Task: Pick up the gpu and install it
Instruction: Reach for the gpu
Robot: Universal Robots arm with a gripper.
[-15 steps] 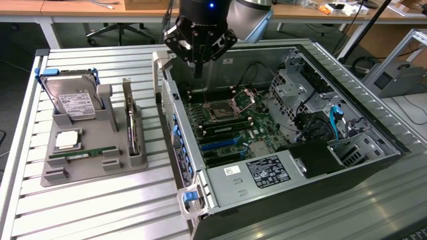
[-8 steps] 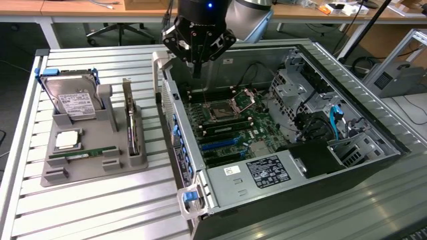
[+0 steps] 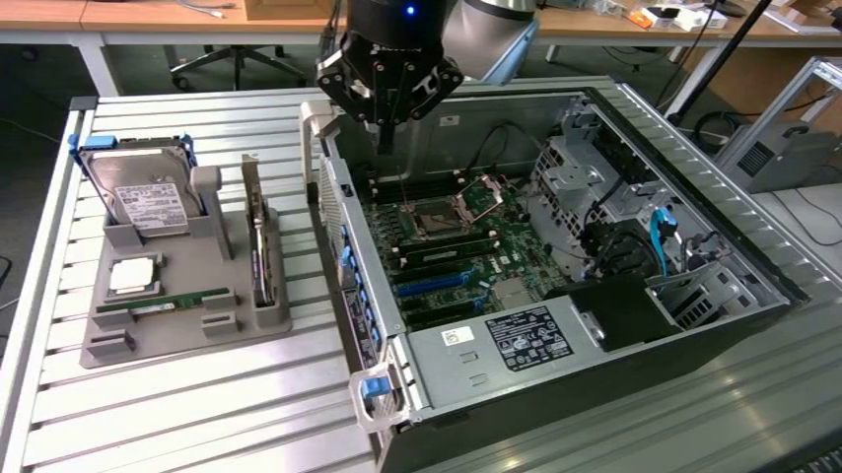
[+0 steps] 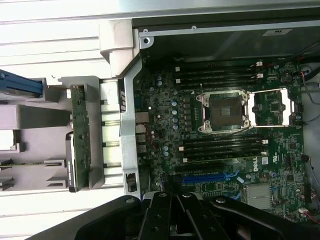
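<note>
Gripper (image 3: 385,144) clenched on nothing, hanging above the open computer case (image 3: 441,363).
The gpu (image 3: 263,251) stands on edge in the grey holder (image 3: 177,340) just beside the case, probably so its top edge can be grasped. The wrist view looks down on the motherboard (image 4: 165,115) slots, while the exterior view adds the hard drive (image 3: 145,202).

The table (image 3: 197,414) is ribbed bare metal with a dull sheen. At nine o'clock from the case (image 3: 441,372) in the exterior view, a matt grey plastic holder (image 3: 172,340) carries the gpu (image 3: 264,261), a dark card with a silvery metal edge, and the hard drive (image 3: 142,202) (silvery metal, white paper label). The case is dull grey sheet metal. The gripper (image 3: 385,146) is black with a slight gloss.
</note>
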